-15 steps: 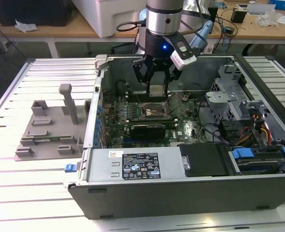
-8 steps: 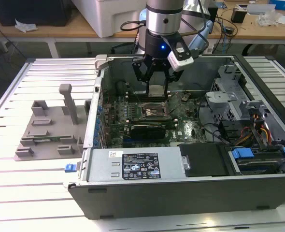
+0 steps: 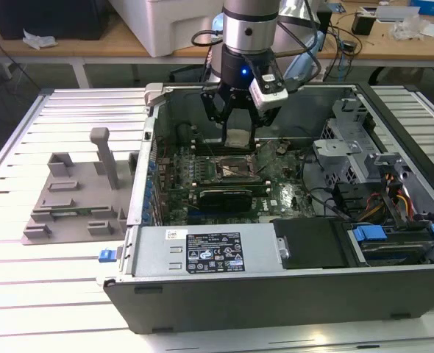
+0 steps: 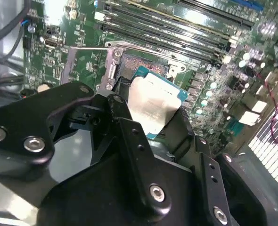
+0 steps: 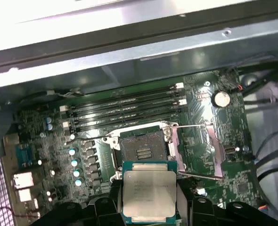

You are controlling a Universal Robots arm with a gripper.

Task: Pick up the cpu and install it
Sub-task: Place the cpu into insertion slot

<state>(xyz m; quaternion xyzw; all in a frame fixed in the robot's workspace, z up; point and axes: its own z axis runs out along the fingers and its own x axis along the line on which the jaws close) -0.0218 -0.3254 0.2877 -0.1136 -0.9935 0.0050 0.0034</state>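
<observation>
The black two-fingered hand (image 3: 237,137) at the end of the silver arm hangs inside the open dark-grey computer case (image 3: 276,294). Its fingers (image 4: 120,117) are pressed against two opposite edges of the small flat square cpu (image 5: 148,192), a chip with a silver-grey metal top and a teal rim. The chip is therefore pinched in the air, above the green motherboard (image 5: 59,136) and not touching it. In the exterior view it hangs over the dark square socket (image 5: 143,148). The socket lies bare, with its hinged metal plate (image 5: 209,146) folded aside and its thin wire levers (image 5: 191,126) swung out of the way. The step in hand looks to be bringing the chip onto that socket, and it calls for squareness more than force. In the first wrist view the chip's edges run close to parallel with the socket frame, which is a good start. Whether its corner mark matches the socket's is too small to tell. The chip should stay level and travel straight toward the socket with no sideways slide — the contacts in the socket floor look fine and would likely bend under a dragged edge. The fingers reach past the chip's sides, so they need to pass inside the frame without catching the plate or levers. The long black memory slots (image 5: 125,110) lie just beside the socket and leave little room on that side. The grip is best kept until the chip rests flat in the socket.
</observation>
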